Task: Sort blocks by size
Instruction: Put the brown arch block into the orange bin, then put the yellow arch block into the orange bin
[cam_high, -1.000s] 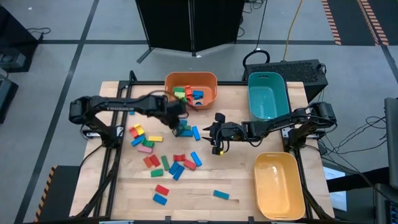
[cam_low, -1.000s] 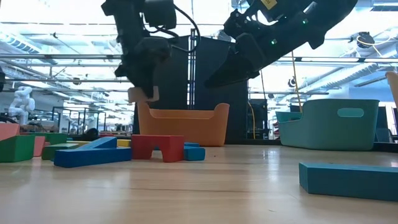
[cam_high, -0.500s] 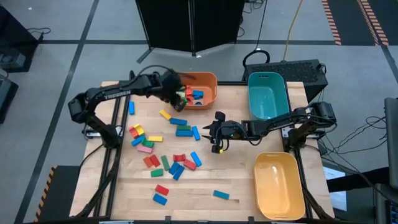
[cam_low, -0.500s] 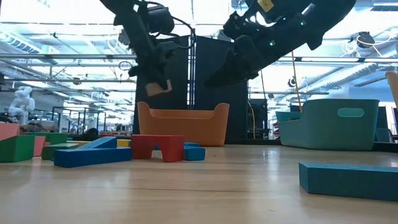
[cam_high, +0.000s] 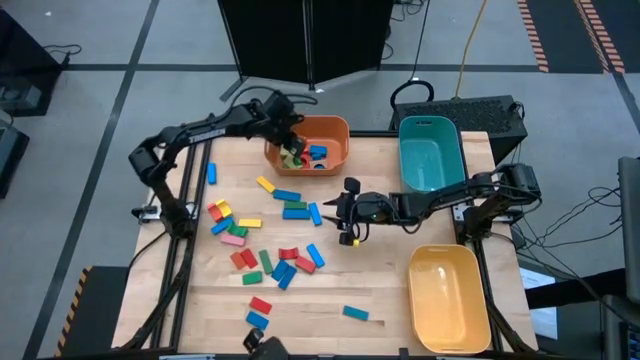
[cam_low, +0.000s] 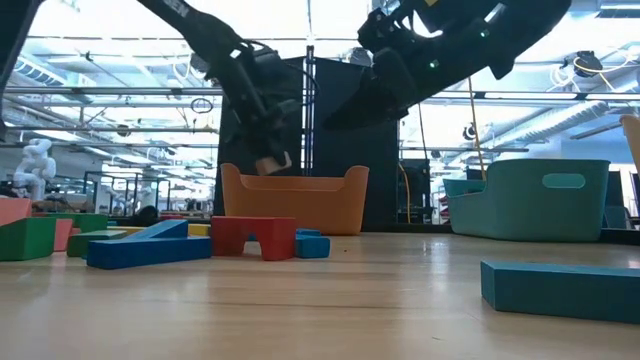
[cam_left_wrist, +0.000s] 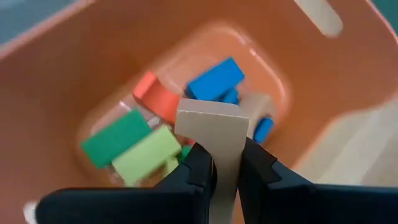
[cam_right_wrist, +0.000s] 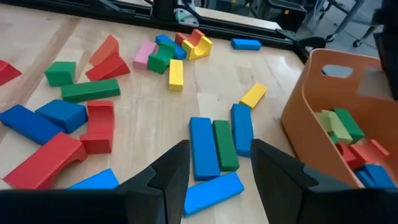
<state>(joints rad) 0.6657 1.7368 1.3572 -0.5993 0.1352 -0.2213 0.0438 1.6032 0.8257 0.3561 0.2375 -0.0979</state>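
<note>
Change: left gripper (cam_left_wrist: 225, 169) has swung from just in front of the orange bin (cam_high: 333, 128) up over it, carrying its block; right arm has not shifted.
Left gripper: pinched narrow on a tan block (cam_left_wrist: 214, 130), held upright above the bin's inside.
Below left gripper: blue, green, pale green and red blocks (cam_left_wrist: 214, 79) lying in the orange bin, seen from the left wrist.
Right gripper (cam_right_wrist: 217, 171): fingers apart, nothing between them, hovering mid-table.
Ahead of right gripper: two blue blocks (cam_right_wrist: 204, 148) and a green one side by side, a yellow block beyond; loose blocks spread across the table (cam_high: 400, 290).
Low view: tan block hangs just above the bin's rim.
Other bins: teal bin (cam_high: 430, 150) and yellow bin (cam_high: 450, 295) beside the right arm.
</note>
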